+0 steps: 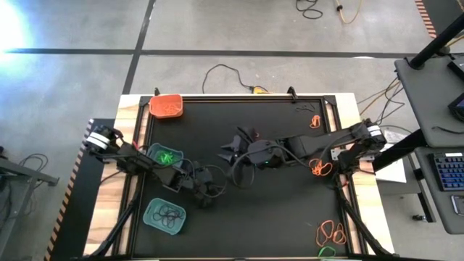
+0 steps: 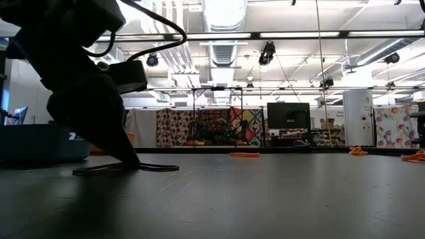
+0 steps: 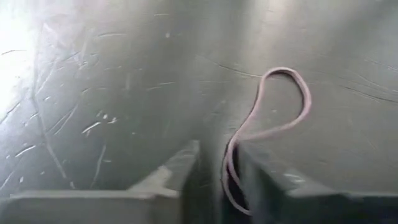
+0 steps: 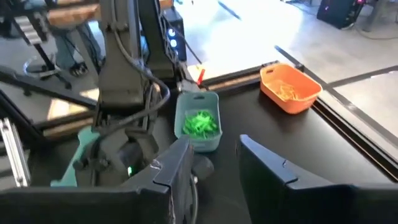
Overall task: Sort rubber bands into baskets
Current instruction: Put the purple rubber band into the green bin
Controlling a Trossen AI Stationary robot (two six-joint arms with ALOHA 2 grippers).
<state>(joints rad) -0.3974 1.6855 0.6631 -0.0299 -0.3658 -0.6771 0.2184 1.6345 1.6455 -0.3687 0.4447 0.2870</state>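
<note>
The left gripper [image 1: 214, 191] is down on the black table [image 1: 283, 210] toward its left side, its fingers [image 3: 171, 177] still apart around part of a black rubber band [image 3: 267, 124] that loops out flat ahead of them. The right gripper [image 1: 230, 156] hangs near the table's middle, fingers [image 4: 273, 168] spread, empty. Baskets line the left edge: orange basket [image 1: 166, 106] at the far corner, green-filled teal basket [image 1: 164, 154] midway, second teal basket [image 1: 165, 216] nearest; orange rubber bands [image 1: 331, 233] lie along the right edge.

You have open black worktop [image 1: 290, 210] across the lower middle of the high view. Both arms crowd the centre: the left claw [image 1: 215, 191] and right claw [image 1: 233, 148] sit close together. At left, the green baskets [image 1: 164, 155] and the orange basket [image 1: 166, 106] line that edge. Loose bands [image 1: 330, 232] litter the lower right corner.
</note>
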